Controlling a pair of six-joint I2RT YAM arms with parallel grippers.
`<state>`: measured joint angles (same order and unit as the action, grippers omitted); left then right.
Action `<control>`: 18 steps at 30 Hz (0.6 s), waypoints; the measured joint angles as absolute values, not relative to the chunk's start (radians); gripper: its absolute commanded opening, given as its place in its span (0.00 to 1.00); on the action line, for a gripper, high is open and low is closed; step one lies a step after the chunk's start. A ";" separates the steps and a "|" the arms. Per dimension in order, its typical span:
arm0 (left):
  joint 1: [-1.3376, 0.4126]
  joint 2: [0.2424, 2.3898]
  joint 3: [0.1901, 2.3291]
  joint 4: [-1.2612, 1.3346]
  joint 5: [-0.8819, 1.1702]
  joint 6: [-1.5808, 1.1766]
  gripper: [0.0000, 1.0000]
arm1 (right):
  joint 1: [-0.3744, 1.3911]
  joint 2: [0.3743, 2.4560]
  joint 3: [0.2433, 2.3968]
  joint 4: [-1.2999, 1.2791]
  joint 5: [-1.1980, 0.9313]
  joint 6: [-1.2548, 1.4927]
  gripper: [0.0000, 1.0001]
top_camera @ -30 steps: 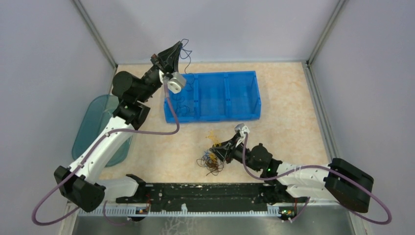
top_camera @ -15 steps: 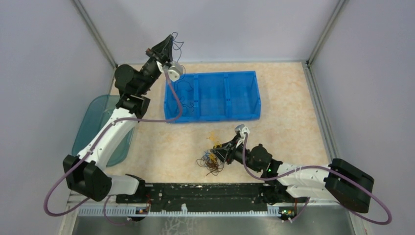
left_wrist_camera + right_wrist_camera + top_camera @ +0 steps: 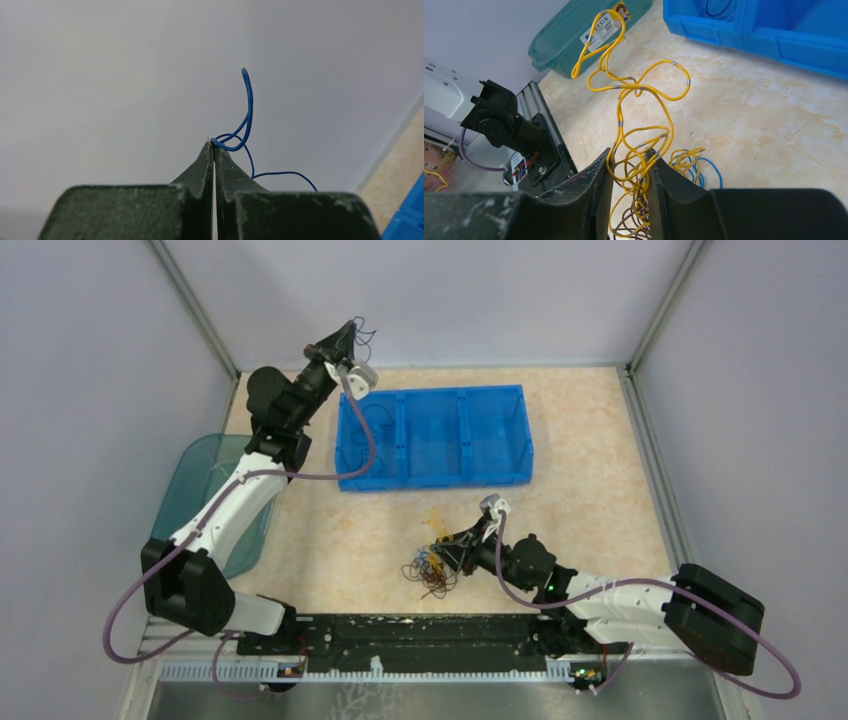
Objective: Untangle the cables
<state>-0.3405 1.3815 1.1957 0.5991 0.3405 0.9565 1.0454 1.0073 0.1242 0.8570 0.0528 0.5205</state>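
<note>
The cables lie as a tangle of yellow, brown and blue wires on the table in front of the right arm. My right gripper is shut on this tangle, with yellow wires and brown wires pinched between its fingers. Yellow loops stand up above the jaws, and a blue wire lies just to the right. My left gripper is raised high by the back wall, shut on a single thin blue wire that curls up from its tips.
A blue three-compartment bin stands behind the tangle, with a wire loop in its left compartment. A teal basin sits at the table's left edge. Grey walls close in three sides.
The left arm has swung back and to the left, carrying the blue wire lower toward the back wall. The right arm and the tangle have stayed put.
</note>
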 measured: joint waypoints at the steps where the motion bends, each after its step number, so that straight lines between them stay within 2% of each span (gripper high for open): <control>1: -0.340 1.390 1.194 0.590 0.336 0.948 0.03 | 1.045 1.007 0.125 0.855 0.053 0.521 0.30; 6: -0.340 1.430 1.192 0.422 0.317 0.902 0.13 | 1.045 0.993 0.125 0.841 0.053 0.521 0.30; 12: -0.335 1.472 1.196 0.112 0.306 0.837 0.17 | 1.045 0.986 0.125 0.832 0.056 0.520 0.30; 18: -0.329 1.501 1.201 -0.115 0.306 0.802 0.44 | 1.045 0.982 0.126 0.821 0.056 0.521 0.30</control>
